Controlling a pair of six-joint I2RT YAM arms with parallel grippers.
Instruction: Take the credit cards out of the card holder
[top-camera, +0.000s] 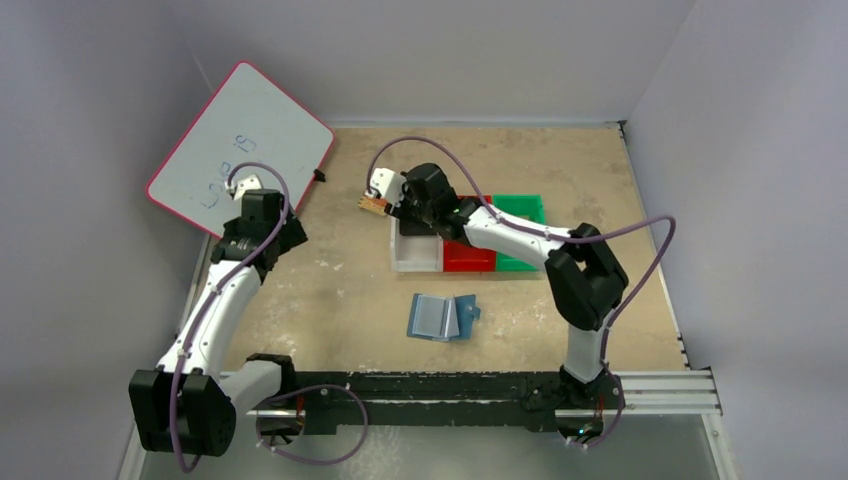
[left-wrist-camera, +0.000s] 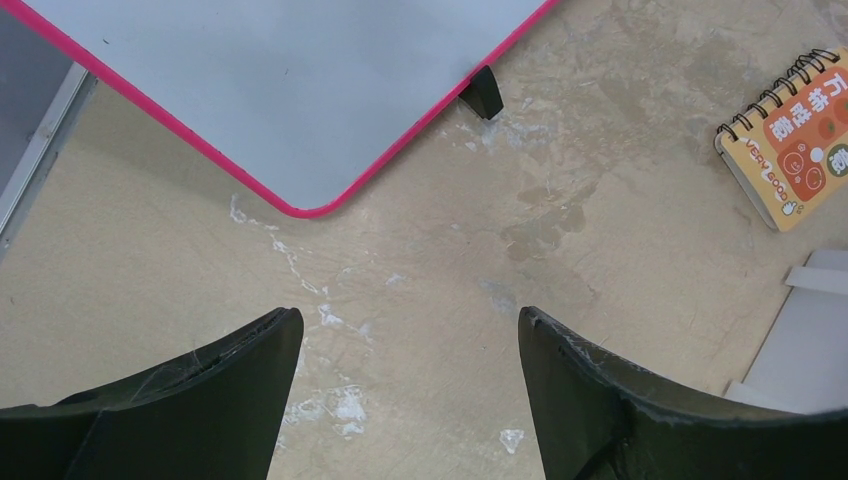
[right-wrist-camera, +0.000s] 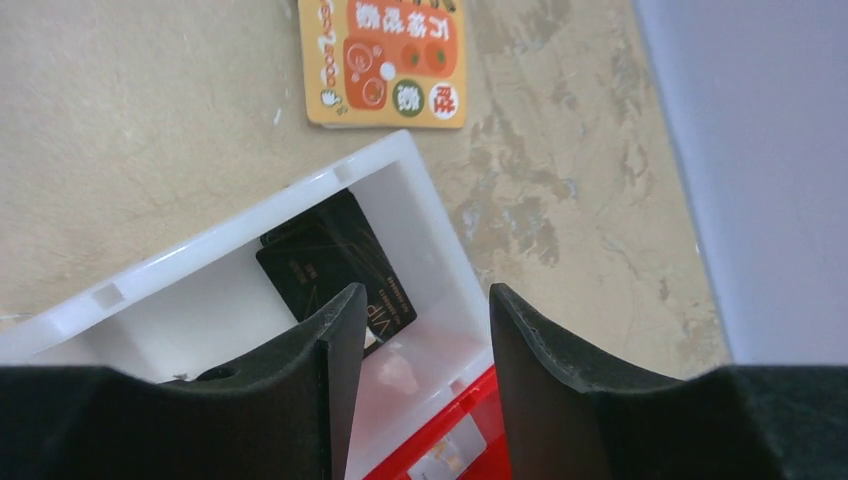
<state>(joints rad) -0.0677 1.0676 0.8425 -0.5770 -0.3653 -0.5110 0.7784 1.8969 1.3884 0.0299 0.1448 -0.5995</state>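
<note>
The blue card holder lies open on the table in front of the bins, with its small tab at the right. A pale grey rectangle shows on its left half; I cannot tell if it is a card. A black credit card with gold print lies inside the white bin. My right gripper hovers open and empty over that bin's corner, also in the top view. My left gripper is open and empty over bare table near the whiteboard, far from the card holder.
A pink-edged whiteboard leans at the back left on a black foot. An orange spiral notebook lies just left of the white bin. The red bin and the green bin stand to its right. Something pale lies in the red bin.
</note>
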